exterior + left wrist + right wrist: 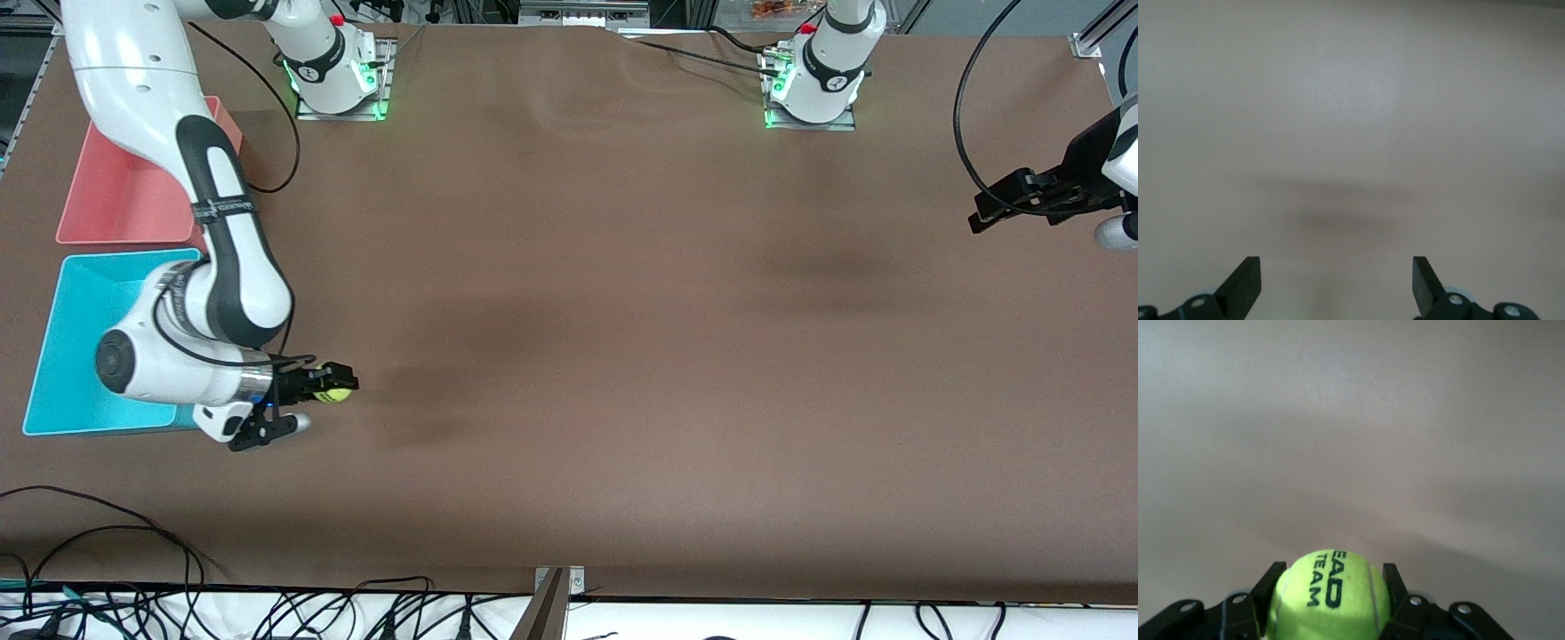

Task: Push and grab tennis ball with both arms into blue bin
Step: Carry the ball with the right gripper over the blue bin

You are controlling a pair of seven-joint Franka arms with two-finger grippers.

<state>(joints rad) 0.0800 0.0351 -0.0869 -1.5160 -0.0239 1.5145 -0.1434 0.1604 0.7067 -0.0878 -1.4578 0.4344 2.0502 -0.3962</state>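
The yellow-green tennis ball (334,392) (1329,597) with black lettering sits between the black fingers of my right gripper (336,384) (1331,577), which is shut on it low over the brown table, just beside the blue bin (80,311). The right arm's wrist reaches out over the bin's corner. The bright cyan bin stands at the right arm's end of the table. My left gripper (1337,277) (982,216) hangs open with nothing between its fingers, over bare table at the left arm's end, where that arm waits.
A pink bin (124,200) of like size stands next to the blue one, farther from the front camera. Black cables (107,533) lie along the table's front edge. A metal bracket (558,582) sits at that edge's middle.
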